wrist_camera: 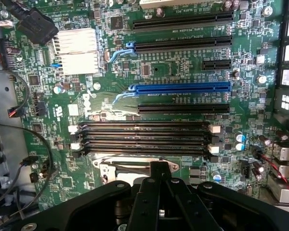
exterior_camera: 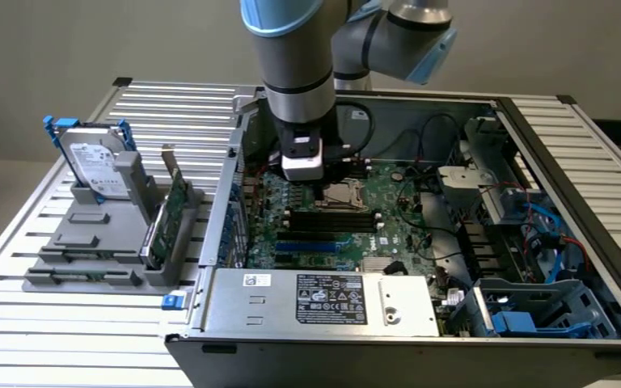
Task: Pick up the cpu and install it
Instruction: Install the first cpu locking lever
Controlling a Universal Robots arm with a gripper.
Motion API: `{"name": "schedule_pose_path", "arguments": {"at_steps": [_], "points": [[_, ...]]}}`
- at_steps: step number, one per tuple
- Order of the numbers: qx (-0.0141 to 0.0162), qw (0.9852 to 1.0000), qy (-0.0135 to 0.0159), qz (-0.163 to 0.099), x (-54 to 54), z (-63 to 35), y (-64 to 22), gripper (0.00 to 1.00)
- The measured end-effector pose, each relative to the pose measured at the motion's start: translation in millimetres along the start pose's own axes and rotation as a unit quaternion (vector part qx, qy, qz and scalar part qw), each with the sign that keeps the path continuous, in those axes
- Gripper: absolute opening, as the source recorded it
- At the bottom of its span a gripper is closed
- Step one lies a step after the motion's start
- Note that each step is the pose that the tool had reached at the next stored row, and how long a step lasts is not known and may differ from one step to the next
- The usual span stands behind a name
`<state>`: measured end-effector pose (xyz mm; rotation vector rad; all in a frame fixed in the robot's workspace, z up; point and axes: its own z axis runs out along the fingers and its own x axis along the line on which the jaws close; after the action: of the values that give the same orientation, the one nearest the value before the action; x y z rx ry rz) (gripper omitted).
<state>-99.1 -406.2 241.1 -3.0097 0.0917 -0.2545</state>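
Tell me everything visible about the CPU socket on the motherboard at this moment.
The CPU socket is a square, silvery metal frame with a darker centre, lying flat on the green motherboard inside the open computer case. It sits just beyond the row of black memory slots. The shut gripper hangs close beside it, at its edge toward the exterior view's left. Whether a chip sits in it cannot be told.

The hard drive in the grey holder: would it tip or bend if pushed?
The hard drive is probably stiff, since its case looks metal. It stands on edge, so it may tip, though the grey holder seems to brace its lower part.
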Motion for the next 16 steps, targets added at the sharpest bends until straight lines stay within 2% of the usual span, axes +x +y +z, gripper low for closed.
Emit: {"name": "schedule_pose_path", "arguments": {"at_steps": [3,5,7,9,14,16], "points": [[-0.0003,1.0,-0.0068,0.001,-0.6,0.2,0.0,0.11],[0.0001,1.0,-0.0086,0.001,-0.7,0.1,0.0,0.11],[0.0018,1.0,-0.0095,0.002,-0.7,0.2,-0.2,0.11],[0.0043,0.9999,-0.01,0.002,-0.7,0.2,-0.1,0.11],[0.0138,0.9998,-0.0123,0.004,-0.9,1.4,0.0,0.11],[0.0159,0.9998,-0.0132,0.005,-1.1,2.5,0.1,0.11]]}}
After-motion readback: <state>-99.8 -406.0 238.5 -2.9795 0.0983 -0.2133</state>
